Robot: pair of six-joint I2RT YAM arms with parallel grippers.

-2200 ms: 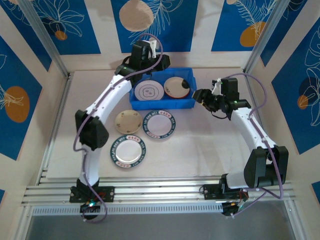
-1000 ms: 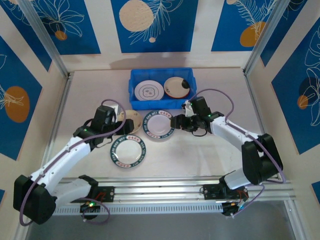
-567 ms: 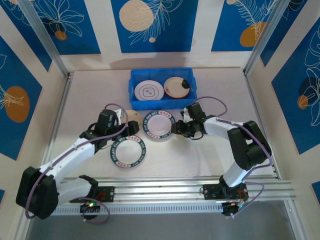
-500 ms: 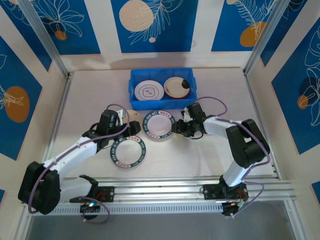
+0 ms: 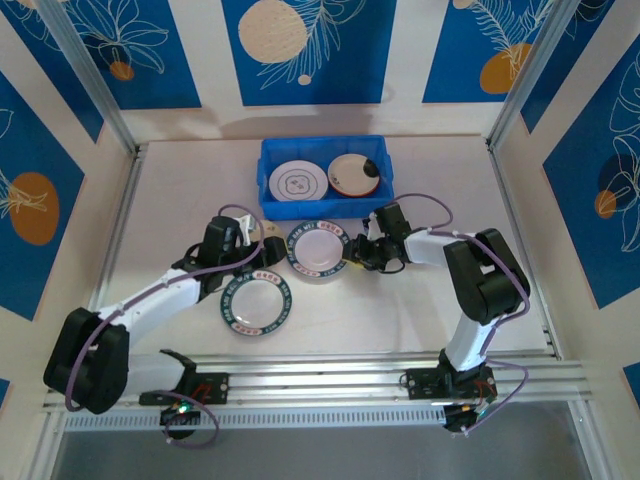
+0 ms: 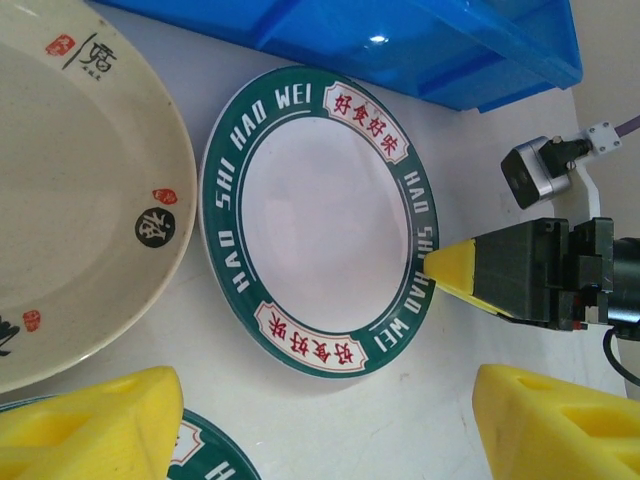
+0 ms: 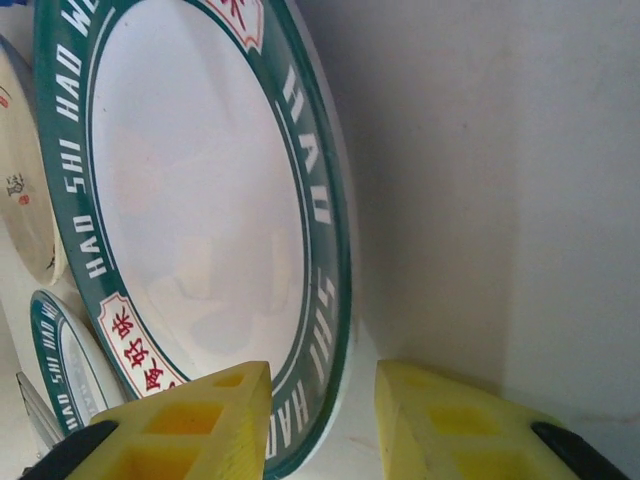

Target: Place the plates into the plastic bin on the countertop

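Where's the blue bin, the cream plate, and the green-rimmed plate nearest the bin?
blue bin (image 5: 325,209): top view, front wall.
cream plate (image 6: 80,200): left wrist view, its middle.
green-rimmed plate (image 6: 320,220): left wrist view, white middle.

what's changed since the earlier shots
Both arms swung down from the blue bin to the loose plates. The right gripper now straddles the edge of a green-rimmed plate, not yet clamped. The left gripper hovers open nearby. No plate has moved, and the bin has stayed put.

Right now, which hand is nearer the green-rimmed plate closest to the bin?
Right. The right hand straddles the green-rimmed plate's right rim; the left hand sits off its left side, apart.
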